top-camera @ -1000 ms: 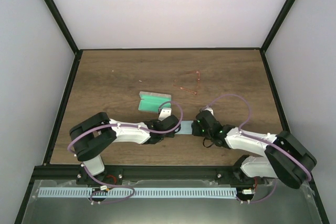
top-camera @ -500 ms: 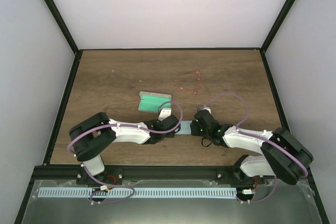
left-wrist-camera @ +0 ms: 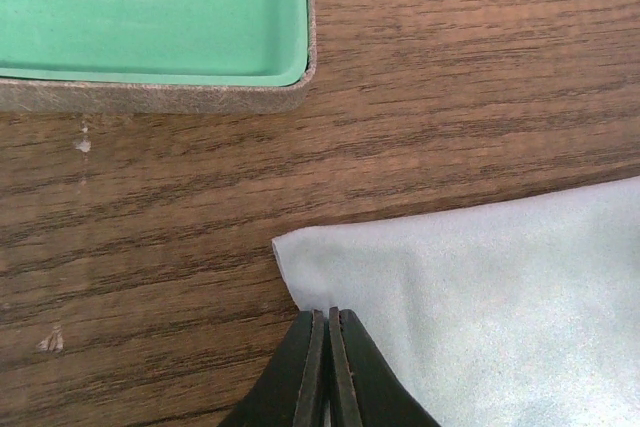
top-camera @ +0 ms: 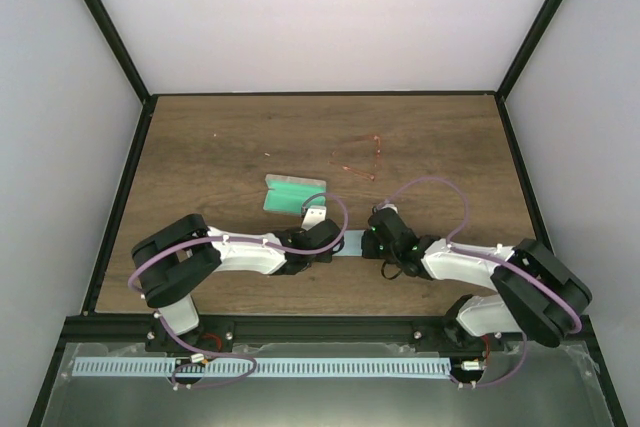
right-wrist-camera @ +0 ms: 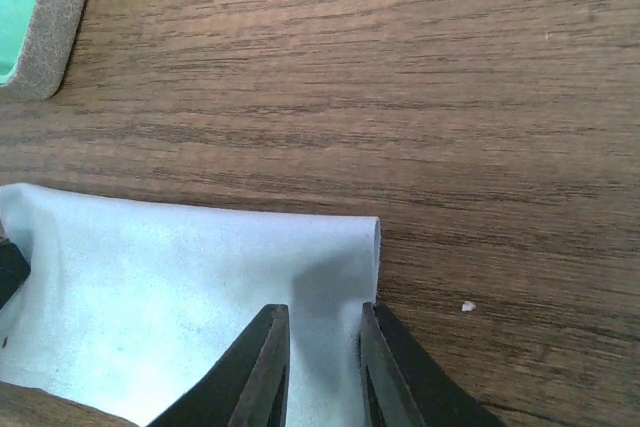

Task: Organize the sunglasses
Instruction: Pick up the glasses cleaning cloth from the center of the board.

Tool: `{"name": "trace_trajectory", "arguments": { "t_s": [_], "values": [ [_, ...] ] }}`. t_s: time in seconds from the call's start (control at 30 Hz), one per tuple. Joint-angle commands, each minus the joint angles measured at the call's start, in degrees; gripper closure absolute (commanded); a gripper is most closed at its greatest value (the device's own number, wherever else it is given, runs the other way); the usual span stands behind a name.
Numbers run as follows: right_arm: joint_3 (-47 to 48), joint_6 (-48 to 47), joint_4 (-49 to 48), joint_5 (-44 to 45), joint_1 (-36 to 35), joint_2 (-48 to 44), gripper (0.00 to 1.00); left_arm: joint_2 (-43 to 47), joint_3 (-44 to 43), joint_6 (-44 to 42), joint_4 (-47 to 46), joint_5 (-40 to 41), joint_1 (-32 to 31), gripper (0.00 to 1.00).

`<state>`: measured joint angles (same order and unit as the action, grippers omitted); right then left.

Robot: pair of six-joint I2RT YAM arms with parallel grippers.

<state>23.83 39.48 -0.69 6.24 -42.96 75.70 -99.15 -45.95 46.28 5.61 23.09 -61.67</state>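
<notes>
The sunglasses, a thin red wire frame, lie on the table beyond the arms, right of the open grey case with green lining. The pale blue cloth lies between the two grippers. My left gripper is shut on the cloth's left corner. My right gripper is open, its fingers set astride the cloth's right edge, which curls up slightly. The case's corner shows in the left wrist view and the right wrist view.
The wooden table is walled by a black frame and white panels. Both arms lie low near the front edge, elbows outward.
My right gripper has moved a little left, toward the cloth's right edge. The left arm, case and sunglasses have not moved.
</notes>
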Motion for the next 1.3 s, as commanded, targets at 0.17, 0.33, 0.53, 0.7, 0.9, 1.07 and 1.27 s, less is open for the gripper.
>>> {"name": "trace_trajectory", "arguments": {
  "t_s": [0.17, 0.33, 0.53, 0.7, 0.9, 1.07, 1.27],
  "values": [
    [2.0, -0.1, 0.9, -0.1, -0.8, 0.1, 0.84, 0.1, 0.7, -0.3, 2.9, -1.1, -0.4, 0.96],
    [2.0, 0.0, 1.1, 0.1, -0.9, 0.0, 0.9, -0.1, 0.5, -0.4, 2.8, -1.2, -0.4, 0.96],
    [2.0, 0.0, 1.0, 0.3, -1.0, 0.2, 0.99, -0.2, 0.6, -0.4, 2.7, -1.2, -0.3, 0.96],
    [2.1, 0.0, 1.1, 0.4, -1.2, -0.5, 0.99, -0.2, 0.5, -0.4, 2.8, -0.8, -0.4, 0.96],
    [1.5, 0.0, 1.3, 0.7, -1.5, -4.7, 0.99, 2.4, 1.2, -0.2, 3.0, 0.8, -0.4, 0.96],
    [1.3, -0.4, 0.9, -0.5, -1.6, -6.5, 0.99, 4.8, 0.9, -0.7, 3.6, 2.0, -0.3, 0.96],
    [2.3, -0.7, 0.4, -1.2, -1.8, -4.6, 0.99, 5.6, -0.4, -0.7, 5.8, 4.9, -0.3, 0.96]
  ]
}}
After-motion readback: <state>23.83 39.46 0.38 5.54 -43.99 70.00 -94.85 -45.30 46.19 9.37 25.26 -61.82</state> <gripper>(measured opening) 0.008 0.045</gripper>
